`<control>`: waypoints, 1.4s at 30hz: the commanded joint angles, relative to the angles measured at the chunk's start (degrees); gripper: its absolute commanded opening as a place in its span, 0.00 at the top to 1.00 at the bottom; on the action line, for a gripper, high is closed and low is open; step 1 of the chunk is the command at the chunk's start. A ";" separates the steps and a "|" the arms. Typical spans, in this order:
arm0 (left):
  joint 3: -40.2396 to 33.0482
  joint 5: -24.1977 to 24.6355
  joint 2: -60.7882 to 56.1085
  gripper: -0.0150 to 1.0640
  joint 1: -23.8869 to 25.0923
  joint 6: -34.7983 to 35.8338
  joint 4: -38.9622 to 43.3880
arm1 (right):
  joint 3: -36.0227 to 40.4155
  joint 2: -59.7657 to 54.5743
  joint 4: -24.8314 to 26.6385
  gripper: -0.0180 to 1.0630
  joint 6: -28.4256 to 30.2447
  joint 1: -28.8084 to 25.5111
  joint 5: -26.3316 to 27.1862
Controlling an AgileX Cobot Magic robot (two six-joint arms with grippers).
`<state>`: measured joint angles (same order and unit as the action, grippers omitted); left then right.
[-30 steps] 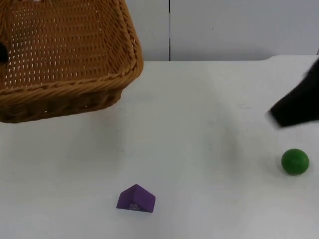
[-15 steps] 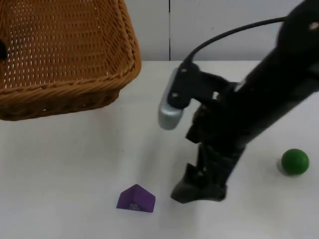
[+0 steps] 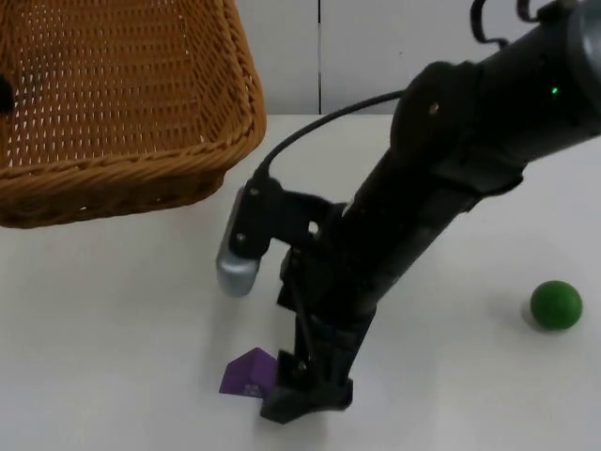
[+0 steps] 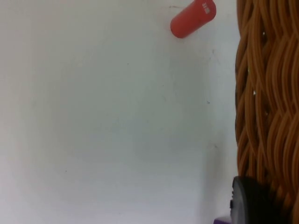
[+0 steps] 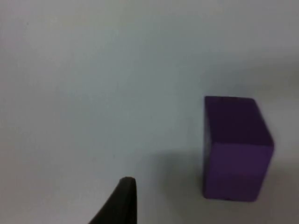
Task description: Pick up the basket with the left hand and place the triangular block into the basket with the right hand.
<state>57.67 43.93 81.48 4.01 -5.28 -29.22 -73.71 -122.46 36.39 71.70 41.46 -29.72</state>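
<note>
A brown wicker basket point(image 3: 141, 174) hangs above the table at the back left, its woven rim point(image 4: 266, 93) close in the left wrist view. My left gripper is shut on that rim, with one black fingertip point(image 4: 250, 200) pressed against the weave. The purple triangular block point(image 3: 244, 374) lies on the table near the front edge. My right gripper point(image 3: 305, 402) has come down right beside it, on its right side, partly covering it. In the right wrist view the block point(image 5: 236, 147) lies a short way from one black fingertip point(image 5: 122, 200); nothing is held.
A green ball point(image 3: 556, 305) rests on the table at the right. A red cylinder point(image 4: 193, 18) lies on the white table beneath the lifted basket. The right arm stretches diagonally across the middle of the table.
The right arm has swung in from the right edge across the table and dropped its gripper next to the purple block. The basket has stayed put.
</note>
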 commanded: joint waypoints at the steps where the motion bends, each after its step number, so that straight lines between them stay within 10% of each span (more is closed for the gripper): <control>1: -0.06 -1.17 -0.75 0.98 0.08 -0.03 -1.37 | -0.53 -0.94 0.33 0.02 0.99 0.63 -0.29; 35: -0.06 -1.18 -0.75 0.98 0.08 -0.47 -1.68 | -1.20 -4.55 1.50 0.13 2.67 3.29 4.26; 42: -0.06 -0.69 -0.75 0.98 0.08 -0.47 -1.70 | -6.00 -7.27 2.78 0.42 0.70 3.29 0.33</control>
<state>57.67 43.93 81.48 4.01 -5.73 -29.22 -78.46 -129.27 38.68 73.20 44.43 -27.83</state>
